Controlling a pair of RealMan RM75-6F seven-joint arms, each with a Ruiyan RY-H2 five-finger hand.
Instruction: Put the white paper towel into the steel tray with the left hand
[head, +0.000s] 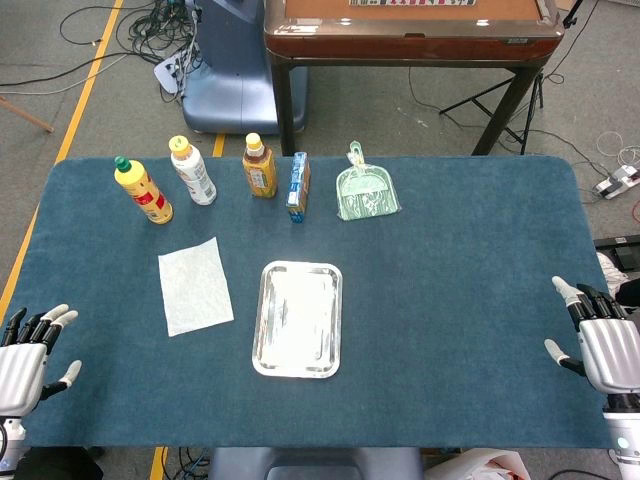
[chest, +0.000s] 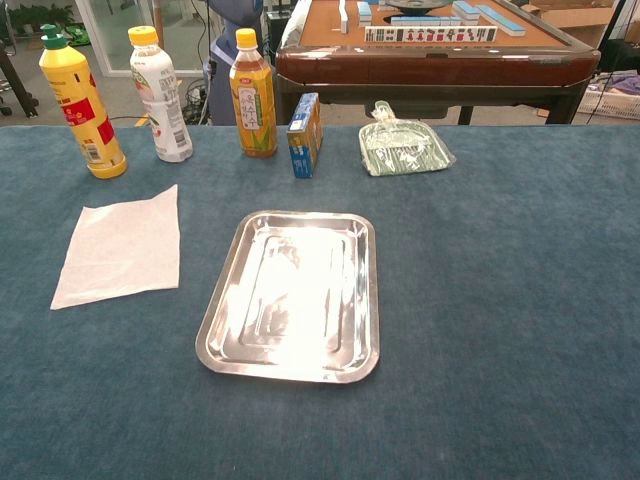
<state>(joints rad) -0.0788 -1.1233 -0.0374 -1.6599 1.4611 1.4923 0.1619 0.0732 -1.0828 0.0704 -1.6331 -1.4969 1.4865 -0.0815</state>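
The white paper towel (head: 194, 286) (chest: 122, 246) lies flat on the blue table, just left of the steel tray (head: 298, 318) (chest: 293, 296), which holds nothing. My left hand (head: 28, 355) hovers over the table's near left corner, fingers spread and holding nothing, well away from the towel. My right hand (head: 600, 340) hovers at the near right edge, fingers apart and holding nothing. Neither hand shows in the chest view.
Along the far side stand a yellow bottle (head: 143, 190), a white bottle (head: 192, 171), an amber tea bottle (head: 259, 166), a small blue carton (head: 298, 186) and a green dustpan (head: 365, 188). A brown mahjong table (head: 410, 30) stands behind.
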